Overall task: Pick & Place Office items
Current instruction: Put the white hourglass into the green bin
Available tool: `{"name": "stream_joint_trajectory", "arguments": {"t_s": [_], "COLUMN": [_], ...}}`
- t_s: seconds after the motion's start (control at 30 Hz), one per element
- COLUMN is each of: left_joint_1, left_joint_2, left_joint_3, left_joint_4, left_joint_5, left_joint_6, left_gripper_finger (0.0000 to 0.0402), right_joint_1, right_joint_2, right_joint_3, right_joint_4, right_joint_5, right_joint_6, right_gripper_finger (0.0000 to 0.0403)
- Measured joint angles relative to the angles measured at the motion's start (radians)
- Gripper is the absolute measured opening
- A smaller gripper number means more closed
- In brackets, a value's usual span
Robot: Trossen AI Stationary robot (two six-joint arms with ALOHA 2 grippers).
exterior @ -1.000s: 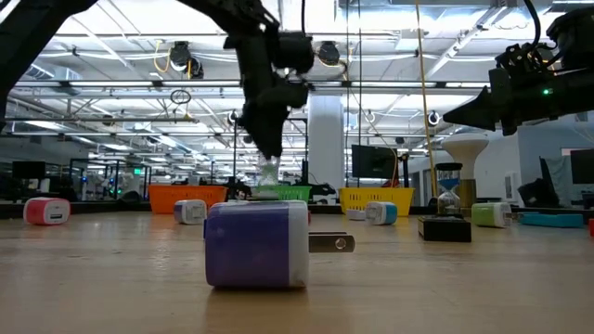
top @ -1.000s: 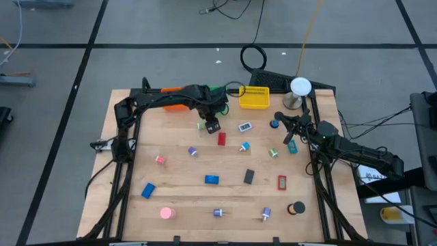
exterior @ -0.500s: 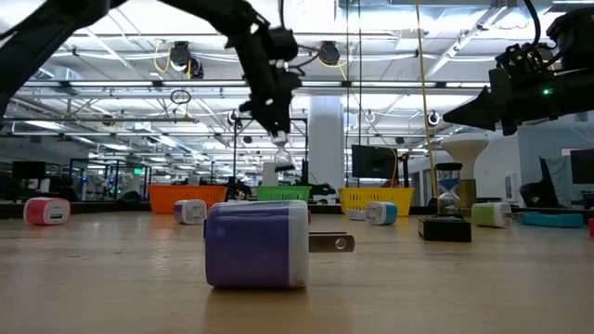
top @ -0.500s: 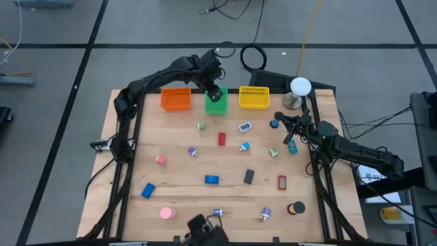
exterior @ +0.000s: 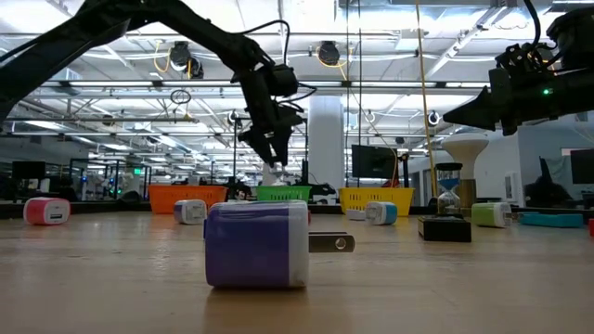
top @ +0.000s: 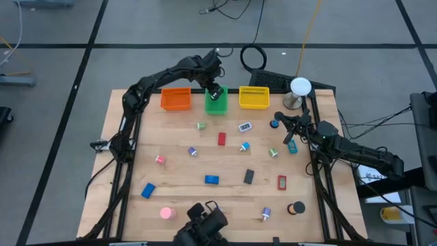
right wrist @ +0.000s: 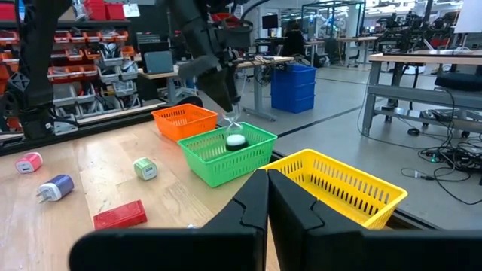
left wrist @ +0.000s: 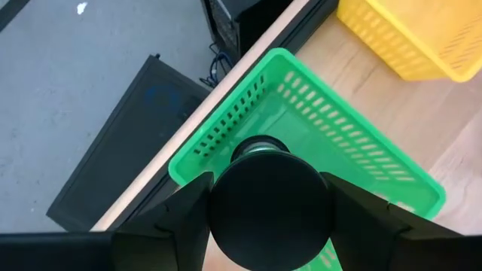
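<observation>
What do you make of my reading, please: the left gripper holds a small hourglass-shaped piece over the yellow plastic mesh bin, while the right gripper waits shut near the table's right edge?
One detail is off: the bin. The left gripper holds the small hourglass-shaped piece over the green plastic mesh bin, not the yellow plastic mesh bin beside it. The high view shows this. The right gripper does wait shut near the right edge.

We see small office items [top: 212, 180] scattered flat across the wooden table: blue, red and black blocks, with a pink round piece [top: 166, 213] at seven o'clock.
</observation>
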Motion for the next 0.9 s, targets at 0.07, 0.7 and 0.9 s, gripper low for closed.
{"name": "stream_joint_trajectory", "arguments": {"t_s": [0.07,0.7,0.9], "left_joint_1": [-0.001,0.003,0.003], "left_joint_2": [0.002,0.034,0.034], "left_joint_3": [0.0,-0.002,-0.002], "left_joint_4": [0.007,0.013,0.012], "left_joint_5": [0.003,0.0,0.001], "left_joint_6": [0.0,-0.002,0.008], "left_gripper_finger": [0.0222,0.0224,0.0256], "right_joint_1": [0.0,0.0,0.0], "right_joint_2": [0.0,0.0,0.0], "right_joint_3": [0.0,0.0,0.0], "right_joint_4": [0.0,0.0,0.0], "right_joint_5": [0.0,0.0,0.0], "right_joint_6": [0.0,0.0,0.0], "right_gripper_finger": [0.0,0.0,0.0]}}
